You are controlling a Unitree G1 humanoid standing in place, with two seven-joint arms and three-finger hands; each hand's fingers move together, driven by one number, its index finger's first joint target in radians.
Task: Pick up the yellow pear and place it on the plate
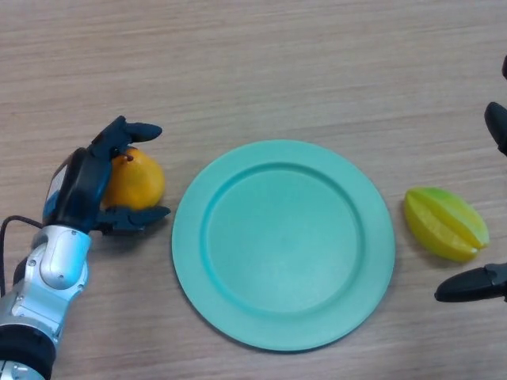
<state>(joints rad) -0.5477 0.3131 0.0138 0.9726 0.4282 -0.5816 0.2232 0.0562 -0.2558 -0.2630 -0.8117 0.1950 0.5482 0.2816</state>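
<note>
Pale wood-grain table (261, 63). At far left, left hand (83, 190) curled around rounded yellow-orange pear (139, 182), resting just beside round teal plastic plate (190, 237). Best lifted clear of the rim before crossing. Ribbed yellow-green starfruit (445, 224) beyond; right hand (475, 285) at edge, fingers spread wide.

Left hand (83, 186) curled in a grasp, right hand (483, 283) at frame edge

pear (136, 182): yellow-orange | plate (283, 244): plain teal-green | starfruit (445, 223): yellow-green | table (277, 71): light wood grain
</note>
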